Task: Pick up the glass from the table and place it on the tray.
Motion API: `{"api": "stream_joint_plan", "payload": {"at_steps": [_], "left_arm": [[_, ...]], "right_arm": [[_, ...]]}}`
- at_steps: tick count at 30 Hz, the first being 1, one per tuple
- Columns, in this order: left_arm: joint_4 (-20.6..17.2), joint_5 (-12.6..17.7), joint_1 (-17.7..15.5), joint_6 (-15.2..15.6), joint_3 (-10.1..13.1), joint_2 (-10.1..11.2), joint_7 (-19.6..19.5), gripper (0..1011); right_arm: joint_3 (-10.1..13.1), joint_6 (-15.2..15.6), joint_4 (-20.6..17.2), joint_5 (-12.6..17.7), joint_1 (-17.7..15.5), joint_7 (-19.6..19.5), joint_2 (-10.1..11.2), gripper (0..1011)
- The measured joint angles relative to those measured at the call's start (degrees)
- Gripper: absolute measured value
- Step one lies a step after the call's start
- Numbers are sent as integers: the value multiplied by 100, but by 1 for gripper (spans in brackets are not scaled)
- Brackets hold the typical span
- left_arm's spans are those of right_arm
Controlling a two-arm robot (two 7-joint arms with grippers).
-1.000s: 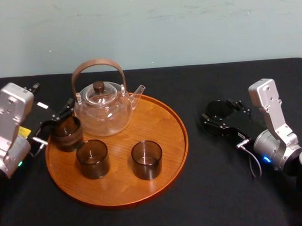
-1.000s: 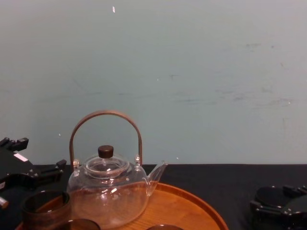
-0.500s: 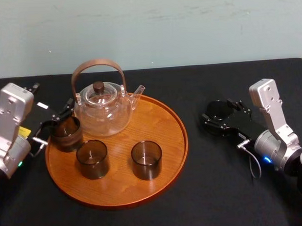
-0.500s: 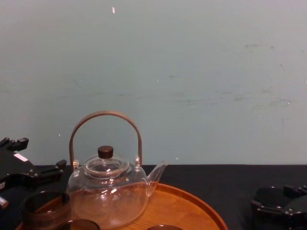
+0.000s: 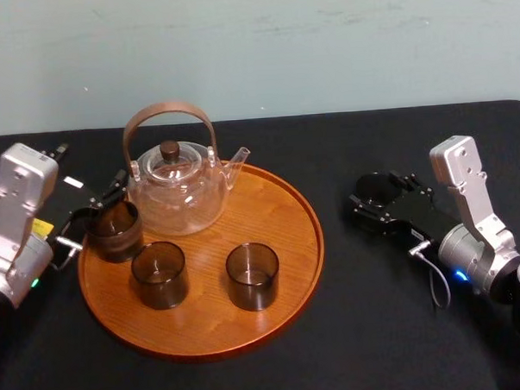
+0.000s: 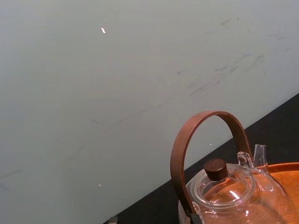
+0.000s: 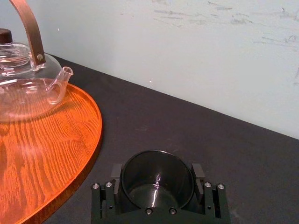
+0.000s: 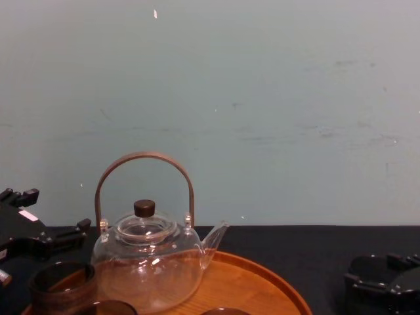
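The left arm [image 5: 16,231] comes in low along the left side of the table [image 5: 378,328]. Its silver forearm is tilted upward and its black left pincer [image 5: 101,209] points inward. The right arm [image 5: 472,216] mirrors it on the right side, forearm raised and wrist low. The right pincer [image 5: 377,205] sits close to the table, pointing inward, with its fingers [image 7: 198,175] pressed against both sides of a dark glass [image 7: 156,182].
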Motion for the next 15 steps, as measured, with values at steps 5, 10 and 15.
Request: {"api": "stream_joint_plan", "payload": {"at_steps": [5,10,15], "left_arm": [[0,0,0,0,0,0,0,1001],[0,0,0,0,0,0,0,1001],[0,0,0,0,0,0,0,1001]], "right_arm": [[0,3,-6,2,-3,0,2,908],[7,-24,-161,29,-47,65,22,908],[9,-48,-480,81,-118,142,52,908]]}}
